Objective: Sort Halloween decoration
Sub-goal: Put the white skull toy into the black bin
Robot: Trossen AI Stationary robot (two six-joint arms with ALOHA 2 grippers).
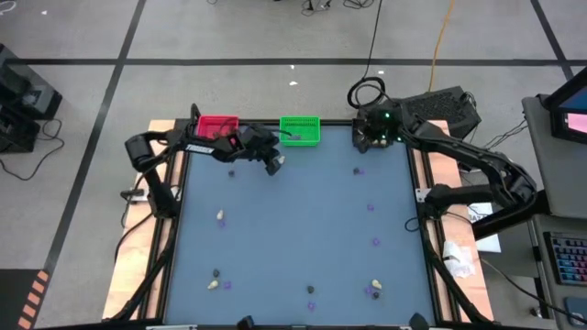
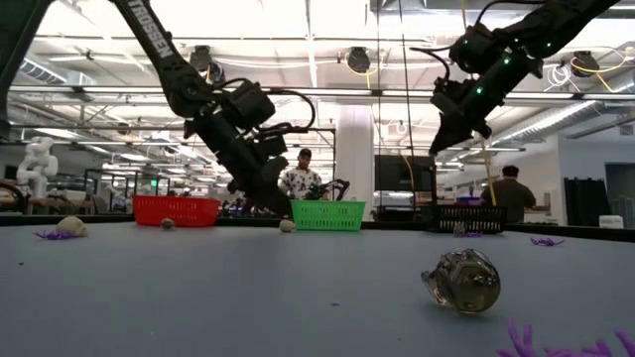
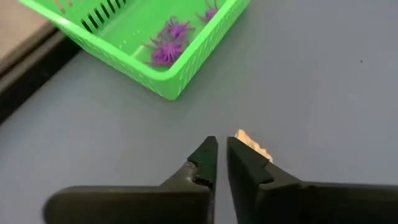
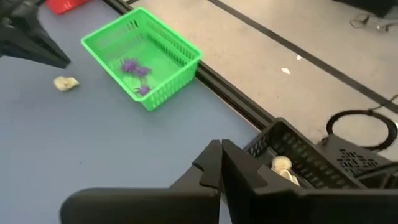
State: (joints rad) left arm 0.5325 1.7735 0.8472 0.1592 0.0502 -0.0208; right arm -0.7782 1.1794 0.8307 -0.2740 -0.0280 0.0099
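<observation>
Left gripper, jaws nearly closed and empty, hovered beside a cream-white lump near the green bin; right gripper sat shut over the black bin; regrasp likely needed.

This was a large open robotics lab or workshop hall, with a high ceiling crossed by bright strip lights and beams. Grey concrete floor marked with black tape lines surrounded the table, cables trailed across it, and people stood among workbenches and monitors behind.
</observation>
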